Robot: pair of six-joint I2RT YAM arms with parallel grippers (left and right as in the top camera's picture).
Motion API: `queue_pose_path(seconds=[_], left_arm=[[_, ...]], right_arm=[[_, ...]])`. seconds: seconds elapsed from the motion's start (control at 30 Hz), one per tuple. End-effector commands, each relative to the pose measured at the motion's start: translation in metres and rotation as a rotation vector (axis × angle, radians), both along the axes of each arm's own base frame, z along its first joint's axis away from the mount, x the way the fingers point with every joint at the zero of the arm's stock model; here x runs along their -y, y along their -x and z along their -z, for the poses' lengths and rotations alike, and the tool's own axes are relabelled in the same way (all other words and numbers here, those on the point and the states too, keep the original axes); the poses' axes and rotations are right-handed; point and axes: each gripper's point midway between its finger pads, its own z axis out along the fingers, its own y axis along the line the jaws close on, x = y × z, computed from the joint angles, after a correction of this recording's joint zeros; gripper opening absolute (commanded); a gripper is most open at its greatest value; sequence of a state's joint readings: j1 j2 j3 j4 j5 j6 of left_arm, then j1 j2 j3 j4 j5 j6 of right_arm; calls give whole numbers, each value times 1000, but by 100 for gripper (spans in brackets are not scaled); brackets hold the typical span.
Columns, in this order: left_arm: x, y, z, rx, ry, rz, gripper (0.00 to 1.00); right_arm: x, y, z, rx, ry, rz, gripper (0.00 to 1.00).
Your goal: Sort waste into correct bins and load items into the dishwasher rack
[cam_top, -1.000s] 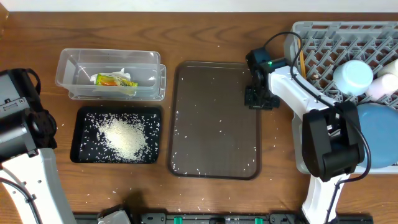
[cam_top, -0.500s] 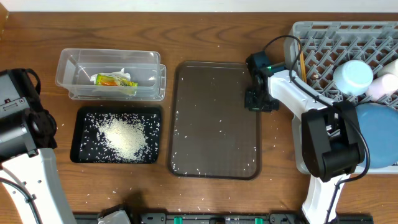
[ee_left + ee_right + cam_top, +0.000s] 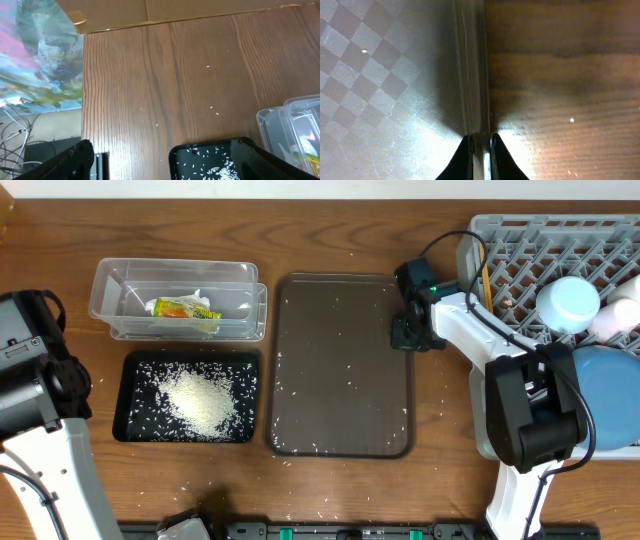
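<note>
My right gripper (image 3: 408, 332) (image 3: 481, 137) is shut on the right rim (image 3: 472, 75) of the brown serving tray (image 3: 340, 365), near its far corner. The clear tub (image 3: 110, 280) holds the yellow-green wrapper (image 3: 183, 309) and the white tissue (image 3: 200, 297). White rice (image 3: 202, 400) lies heaped in the black tray (image 3: 122, 395). The grey dishwasher rack (image 3: 520, 250) at the right holds the blue plate (image 3: 610, 395), a light blue saucer (image 3: 568, 302), a white cup (image 3: 615, 315) and chopsticks (image 3: 485, 278). My left gripper (image 3: 162, 145) hangs open over the table's left end, nothing between its fingers.
Loose rice grains are scattered on the brown tray and on the wooden table (image 3: 440, 410) round it. In the left wrist view the black tray's corner (image 3: 172, 155) and the clear tub (image 3: 290, 130) lie to the right, and the table's edge (image 3: 82, 100) runs at the left.
My right gripper has closed on the brown tray's right rim. The tray has shifted slightly left and toward the back. The left arm has not moved.
</note>
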State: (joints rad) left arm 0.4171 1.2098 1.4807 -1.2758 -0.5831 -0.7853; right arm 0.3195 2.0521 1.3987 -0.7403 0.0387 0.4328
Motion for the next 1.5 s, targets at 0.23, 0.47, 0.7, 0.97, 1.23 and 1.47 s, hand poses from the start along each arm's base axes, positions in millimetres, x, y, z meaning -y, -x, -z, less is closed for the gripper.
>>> queue_pose_path(seconds=[0.23,0.47,0.7,0.97,1.23,1.47], left_arm=[[-3,3,-2,-9,-16,-12,90],[-3,4,-2,-9,-16,-12,90],[-3,4,-2,-9,-16,-12,91],[-3,4,-2,-9,-16,-12,90],[-3,4,-2,-9,-16,-12,91],[-3,3,-2,-9,-16,-12,90]], right_arm=[[48,-21,5,41,33,59,2],[60,-27,4,45,-4,-20,3],[57,-36,2,88,-2,-132,4],[52,-38,1,100,-6,-229,5],[53,-38,1,104,13,-307,5],[52,-39,0,112,26,-363,6]])
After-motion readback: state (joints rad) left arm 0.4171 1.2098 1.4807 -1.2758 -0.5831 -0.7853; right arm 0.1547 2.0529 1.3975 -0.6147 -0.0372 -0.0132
